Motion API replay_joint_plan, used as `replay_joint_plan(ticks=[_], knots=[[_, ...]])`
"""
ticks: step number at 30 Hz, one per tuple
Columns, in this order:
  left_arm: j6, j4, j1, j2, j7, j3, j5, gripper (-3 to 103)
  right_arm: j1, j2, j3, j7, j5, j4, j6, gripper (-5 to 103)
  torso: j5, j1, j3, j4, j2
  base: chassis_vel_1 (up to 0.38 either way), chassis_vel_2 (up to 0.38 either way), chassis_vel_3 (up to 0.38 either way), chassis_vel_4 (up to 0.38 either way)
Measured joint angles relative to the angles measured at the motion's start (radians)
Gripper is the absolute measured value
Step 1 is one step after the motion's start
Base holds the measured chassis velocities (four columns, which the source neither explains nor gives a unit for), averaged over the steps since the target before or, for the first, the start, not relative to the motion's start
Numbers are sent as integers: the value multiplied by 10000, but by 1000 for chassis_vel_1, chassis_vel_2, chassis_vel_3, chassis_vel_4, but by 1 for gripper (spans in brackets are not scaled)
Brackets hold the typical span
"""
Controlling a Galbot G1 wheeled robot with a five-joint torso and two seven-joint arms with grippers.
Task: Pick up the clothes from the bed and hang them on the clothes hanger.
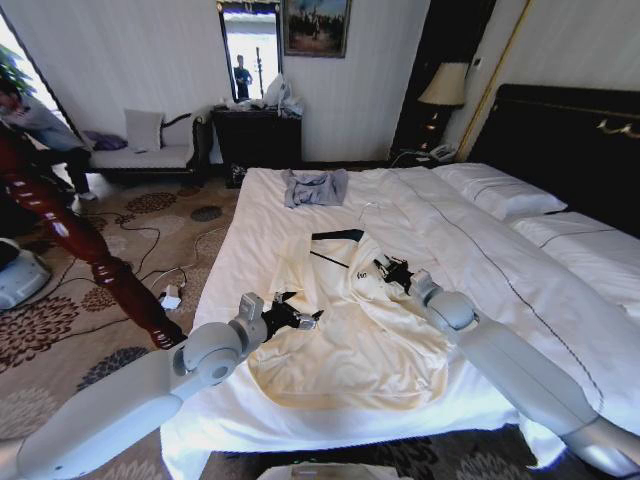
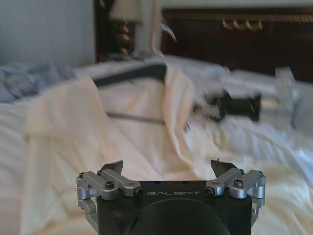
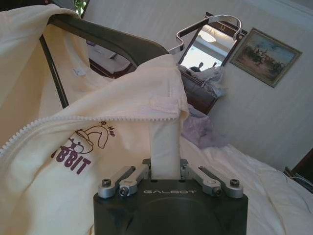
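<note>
Our right claw [image 3: 165, 177] has a fold of the cream clothes [image 1: 350, 330] pinched near the zipper edge, lifting it just off the bed [image 1: 240, 260]. The left claw [image 1: 300, 320], fingers spread, hovers over the garment's left side, near the bed's foot edge. The black clothes hanger [image 1: 335, 237] sits inside the collar. We judge the fabric thin, limp and light: best gripped at the shoulders, beside the hanger.

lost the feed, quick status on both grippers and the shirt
Right gripper shut on the clothes. Left gripper open at the sleeve. Hanger inside collar, above bed. Nothing blocking.
</note>
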Motion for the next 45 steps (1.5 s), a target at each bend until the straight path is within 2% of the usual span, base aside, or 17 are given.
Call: replay_joint_plan(ticks=[3, 6, 8, 13, 14, 17, 19, 21, 25, 29, 35, 37, 39, 41, 44, 45], knots=[[-385, 565, -238, -487, -507, -125, -115, 100, -75, -7, -3, -6, -25, 164, 0, 18, -4, 1, 1, 0, -1, 0, 0, 0, 0], [-461, 765, -388, -746, -630, -127, -273, 100, -92, -28, -17, -15, -42, 243, -3, 18, -4, 2, 1, 0, -1, 0, 0, 0, 0], [-554, 984, -582, -1175, -884, -95, -504, 100, -111, -61, -64, -27, -131, 382, -14, 18, 0, 1, 1, -4, 0, 0, 0, 0, 0], [-710, 1465, -665, -1812, -1270, -14, -471, 101, -117, -64, -111, -33, -201, 447, -26, 18, -2, 0, 1, -1, -1, 0, 0, 0, 0], [-744, 1657, -713, -1991, -1340, 13, -389, 98, -99, -69, -134, -39, -204, 456, -30, 18, -3, 1, 1, -2, -1, 0, 0, 0, 0], [-772, 1811, -752, -2138, -1400, 22, -292, 97, -37, -69, -188, -40, -205, 464, -44, 18, -3, 1, 2, -3, -1, 0, 0, 0, 0], [-790, 1981, -792, -2291, -1557, 18, -157, 89, 18, -70, -254, -40, -205, 495, -81, 18, -1, 2, 1, -1, -1, 0, 0, 0, 0], [-795, 2033, -807, -2332, -1633, 17, -96, 86, 21, -70, -267, -40, -205, 496, -88, 18, -2, 1, 1, -1, -1, 0, 0, 0, 0], [-792, 2252, -853, -2485, -1973, 11, 184, 85, 5, -70, -317, -40, -262, 498, -101, 18, -2, 1, 1, -1, 0, 0, 0, 0, 0], [-670, 2519, -966, -2709, -2331, 40, 351, 78, -8, -73, -347, -44, -301, 525, -108, 18, -2, 1, 1, -2, -1, 0, 0, 0, 0], [-524, 2776, -1064, -2988, -2593, 98, 375, 77, 5, -78, -359, -48, -304, 581, -115, 18, -2, 1, 1, -1, -1, 0, 0, 0, 0], [-483, 2868, -1078, -3057, -2649, 114, 409, 70, 5, -95, -360, -49, -305, 606, -122, 18, -2, 1, 1, -2, -1, 0, 0, 0, 0], [-483, 2991, -1079, -3112, -2669, 113, 502, 59, 5, -115, -361, -52, -306, 639, -127, 18, -2, 1, 1, -2, -1, 0, 0, 0, 0], [-492, 3043, -1078, -3130, -2672, 103, 533, 59, 4, -122, -365, -56, -307, 656, -127, 18, -2, 1, 1, -2, -1, 0, 0, 0, 0], [-530, 3192, -1129, -3173, -2672, 118, 662, 43, 4, -128, -426, -75, -319, 726, -130, 18, -2, 1, 1, -1, -1, 0, 0, 0, 0], [-530, 3192, -1129, -3173, -2672, 118, 662, 43, 4, -128, -426, -75, -319, 726, -130, 18, -2, 1, 1, -1, -1, 0, 0, 0, 0]])
